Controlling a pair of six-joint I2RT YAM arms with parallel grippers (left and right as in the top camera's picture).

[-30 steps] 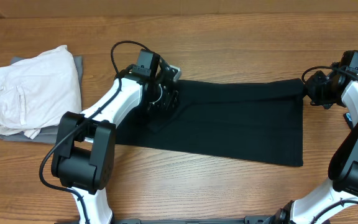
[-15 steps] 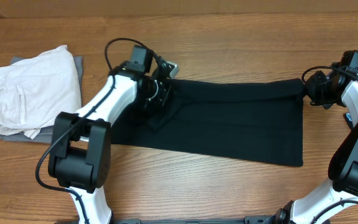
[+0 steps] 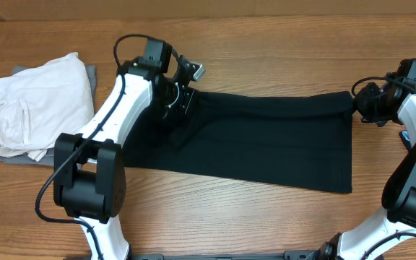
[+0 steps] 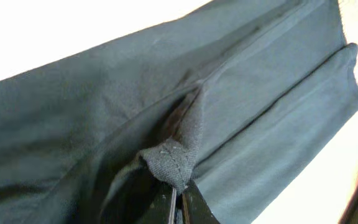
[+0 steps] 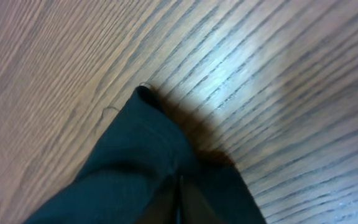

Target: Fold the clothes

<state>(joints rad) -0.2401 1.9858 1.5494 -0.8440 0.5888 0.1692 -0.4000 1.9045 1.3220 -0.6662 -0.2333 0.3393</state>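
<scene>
The clothes, a black T-shirt [image 3: 266, 148], lie folded into a long band across the middle of the table. My left gripper [image 3: 180, 94] is at the band's far left corner, shut on a hemmed fold of the black fabric [image 4: 166, 163] that bunches up above its fingertips [image 4: 190, 205]. My right gripper [image 3: 357, 103] is at the far right corner, shut on the shirt's pointed corner [image 5: 148, 149], which is held up off the wood.
A folded off-white pocketed garment [image 3: 35, 105] lies on a grey item at the table's left side. Wooden tabletop [image 3: 266, 217] shows in front of and behind the shirt. Both arm bases stand at the near edge.
My left gripper has closed on the shirt's corner fabric and lifted a little. The right arm has stayed in place.
</scene>
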